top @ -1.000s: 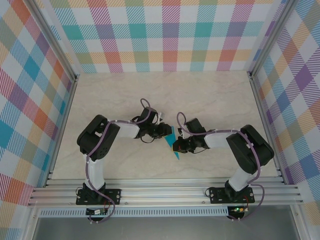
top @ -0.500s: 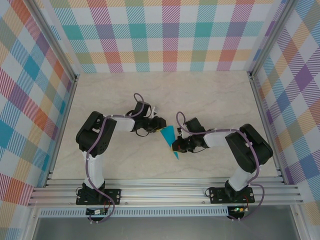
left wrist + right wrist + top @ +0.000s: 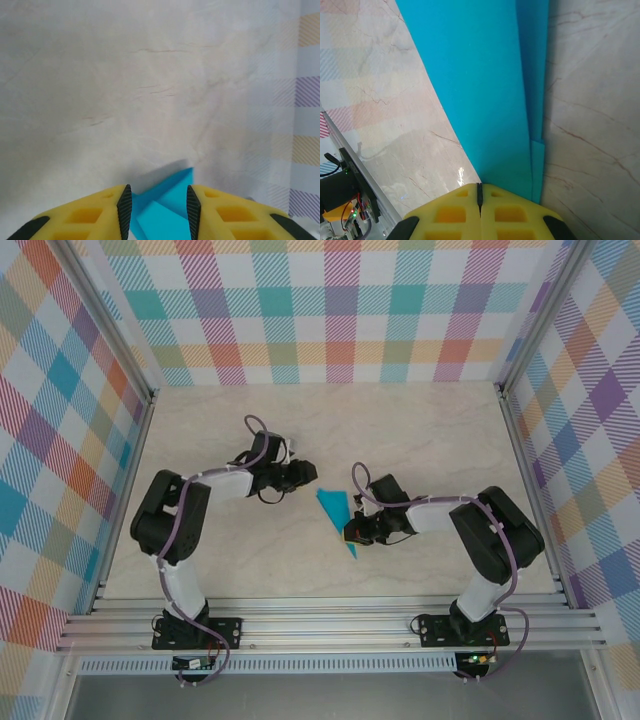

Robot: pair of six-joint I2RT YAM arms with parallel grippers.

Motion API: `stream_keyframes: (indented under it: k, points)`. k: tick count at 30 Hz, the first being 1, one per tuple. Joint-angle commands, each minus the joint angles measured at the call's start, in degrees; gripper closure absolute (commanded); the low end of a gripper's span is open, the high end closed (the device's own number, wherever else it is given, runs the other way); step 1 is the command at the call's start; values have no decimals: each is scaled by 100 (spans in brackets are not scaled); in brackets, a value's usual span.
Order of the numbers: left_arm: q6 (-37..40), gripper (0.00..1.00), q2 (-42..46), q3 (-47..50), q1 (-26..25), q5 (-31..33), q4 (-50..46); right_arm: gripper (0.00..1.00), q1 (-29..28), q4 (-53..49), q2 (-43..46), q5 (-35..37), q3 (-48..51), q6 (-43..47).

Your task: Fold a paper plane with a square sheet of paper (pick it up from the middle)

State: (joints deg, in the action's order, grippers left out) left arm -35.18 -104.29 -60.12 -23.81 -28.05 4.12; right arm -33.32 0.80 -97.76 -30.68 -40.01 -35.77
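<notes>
Pale marbled table [image 3: 430, 440]: the paper plane [image 3: 334, 508] lies far-to-near, its tip pointing near. The right gripper [image 3: 349, 533] pinches it. The left gripper [image 3: 312, 472] gapes just to its left.

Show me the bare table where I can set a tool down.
Free: far table along the checked back wall, and the near strip along the front rail. Crowded: mid-table, where left end effector, paper plane and right end effector sit close.

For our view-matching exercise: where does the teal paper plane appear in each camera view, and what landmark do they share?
Top external: paper plane at centre, right claw on it.
Left wrist: bottom centre, beyond the open left claw.
Right wrist: upper middle, running down into the shut claw.
Shared landmark: marbled tabletop.
</notes>
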Motion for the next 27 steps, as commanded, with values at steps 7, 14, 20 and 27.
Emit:
stream_keyframes:
  k: [7, 14, 20, 27]
  points:
    - [-866, 71, 289, 355, -1155, 575, 102, 97, -52, -442, -256, 279, 156, -218]
    - [-1330, 75, -335, 262, -1586, 761, 350, 97, -52, -380, -157, 301, 265, -211]
    - [-1369, 76, -630, 423, -1617, 1036, 265, 97, -52, -370, 67, 216, 308, -221]
    - [-1231, 77, -750, 510, -1613, 1047, 240, 92, -70, -654, 660, -140, -85, 28]
